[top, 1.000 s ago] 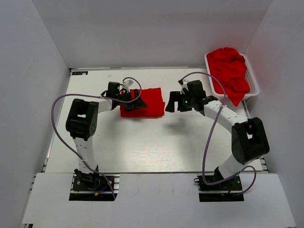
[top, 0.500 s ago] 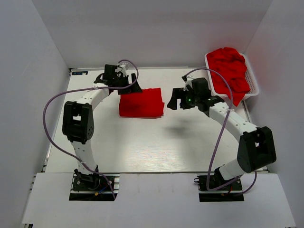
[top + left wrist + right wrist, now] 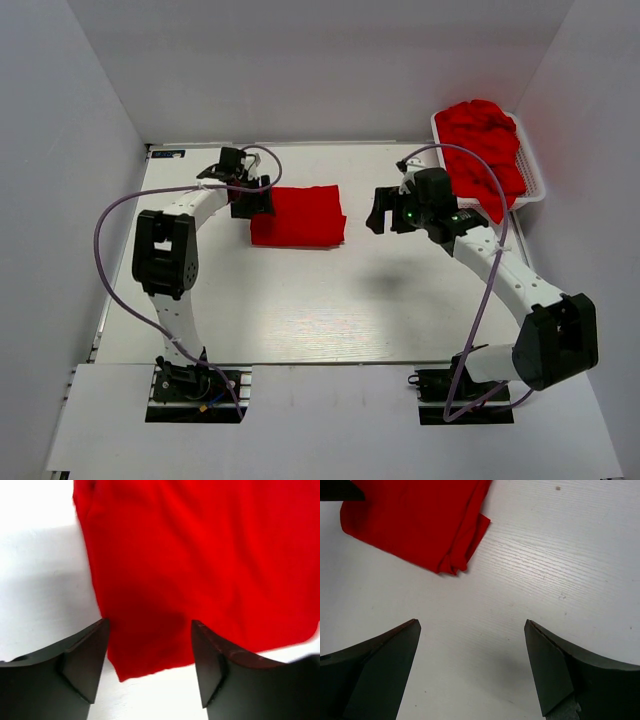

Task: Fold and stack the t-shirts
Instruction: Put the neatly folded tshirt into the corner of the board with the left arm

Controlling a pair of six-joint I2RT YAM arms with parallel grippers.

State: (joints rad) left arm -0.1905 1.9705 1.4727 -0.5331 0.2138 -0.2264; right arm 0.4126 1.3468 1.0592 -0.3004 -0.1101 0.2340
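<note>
A folded red t-shirt (image 3: 298, 216) lies flat on the white table, left of centre at the back. It fills most of the left wrist view (image 3: 200, 560) and shows at the top left of the right wrist view (image 3: 420, 520). My left gripper (image 3: 253, 200) is open and empty at the shirt's left edge, its jaws (image 3: 150, 667) straddling it. My right gripper (image 3: 384, 213) is open and empty, held over bare table to the right of the shirt (image 3: 472, 667). A heap of crumpled red t-shirts (image 3: 485, 150) fills the basket at the back right.
The white slotted basket (image 3: 536, 190) stands at the back right corner, one shirt hanging over its near edge. White walls close in the table on the left, back and right. Purple cables loop from both arms.
My left gripper has moved off the top of the shirt to the back and then come down at its left edge. My right gripper has moved right, away from the shirt.
</note>
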